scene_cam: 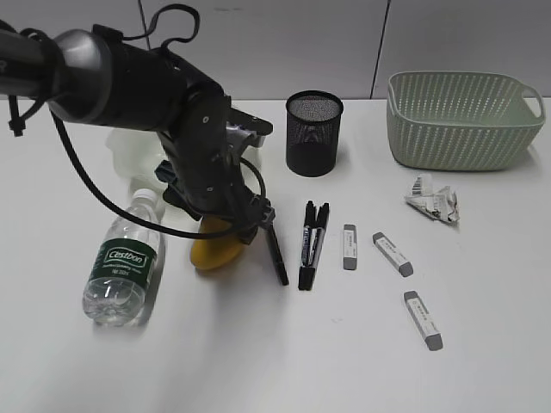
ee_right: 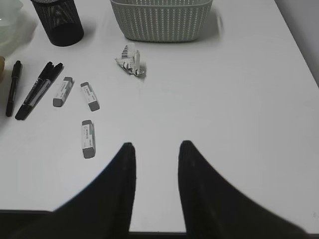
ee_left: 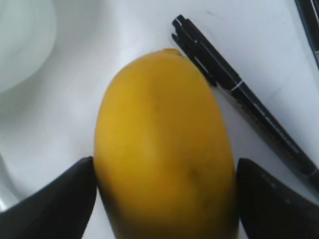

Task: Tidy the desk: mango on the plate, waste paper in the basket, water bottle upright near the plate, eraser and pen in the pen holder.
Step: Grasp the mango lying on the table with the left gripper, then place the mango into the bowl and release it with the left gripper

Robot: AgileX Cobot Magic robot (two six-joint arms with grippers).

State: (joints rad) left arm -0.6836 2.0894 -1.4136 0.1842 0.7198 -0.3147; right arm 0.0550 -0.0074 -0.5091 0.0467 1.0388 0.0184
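Left claw (ee_left: 164, 199): open around mango (ee_left: 164, 149), first step; next, lift it across to plate (scene_cam: 133, 155). Right claw (ee_right: 157, 164): released, idle.

1. You see the plate (scene_cam: 129, 155) mostly hidden behind the left arm; the mango (scene_cam: 215, 249) is half covered too.
2. Left wrist view cuts off the mango's (ee_left: 162, 149) bottom; pen (ee_left: 244, 94) runs off-frame.
3. Eraser (ee_right: 88, 138) print is too small to read.

Smooth matt mango (ee_left: 164, 144), black wire-mesh pen holder (scene_cam: 314, 133), clear plastic water bottle (scene_cam: 123, 262)
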